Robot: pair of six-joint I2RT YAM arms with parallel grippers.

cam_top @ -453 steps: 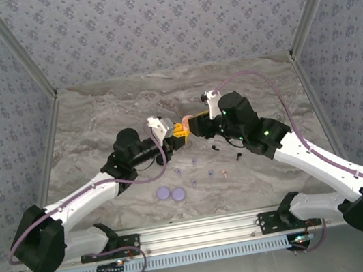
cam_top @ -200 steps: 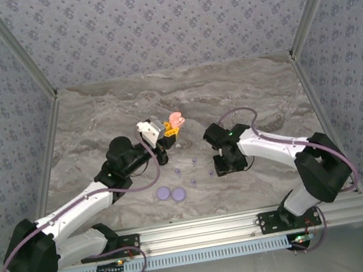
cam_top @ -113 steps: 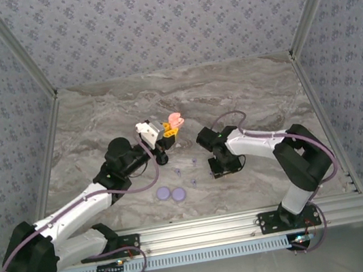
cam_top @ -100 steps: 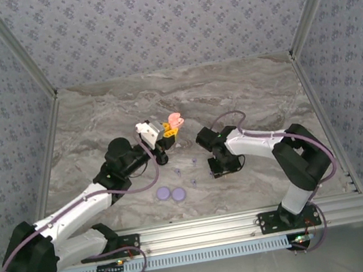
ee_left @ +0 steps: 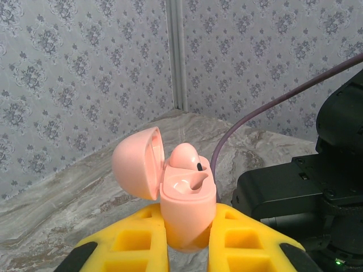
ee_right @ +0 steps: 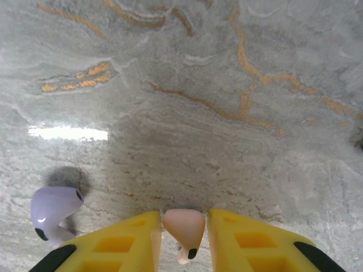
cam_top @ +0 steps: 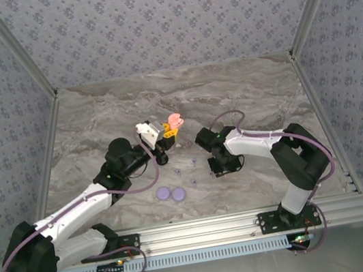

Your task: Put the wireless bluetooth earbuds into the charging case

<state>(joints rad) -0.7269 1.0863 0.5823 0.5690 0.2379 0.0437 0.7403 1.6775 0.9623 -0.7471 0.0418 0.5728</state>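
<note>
1. The right gripper (ee_right: 184, 220) is set low over the table (ee_right: 238, 85). Its yellow fingers (ee_right: 122, 241) are being drawn in around a pale pink earbud (ee_right: 184, 225), which is yet to be pinched by its bulb, with the dark-tipped stem pointing to 6 o'clock.
2. The left gripper (ee_left: 188, 212) is pressed onto the charging case (ee_left: 184, 218). The case is held upright off the table, with its lid (ee_left: 139, 161) hinged back toward 9 o'clock.
3. The step in hand is judged to be the pickup of the second pink bud. One bay is already filled by a seated pink bud (ee_left: 185, 156), and the nearer bay is seen empty.
4. Next, the pinch is to be closed, then a lift is called for, then a carry toward 10 o'clock in the top view, where the case is held. The stem must be turned downward to match the empty bay, and a slip or twist in so small a grip is to be guarded against.
5. The bud to be pinched is seen as smooth, rounded and glossy. A lavender earbud (ee_right: 54, 207) lies apart at its 9 o'clock. Two lavender discs (cam_top: 170, 193) are seen at 8 o'clock of the right gripper.
</note>
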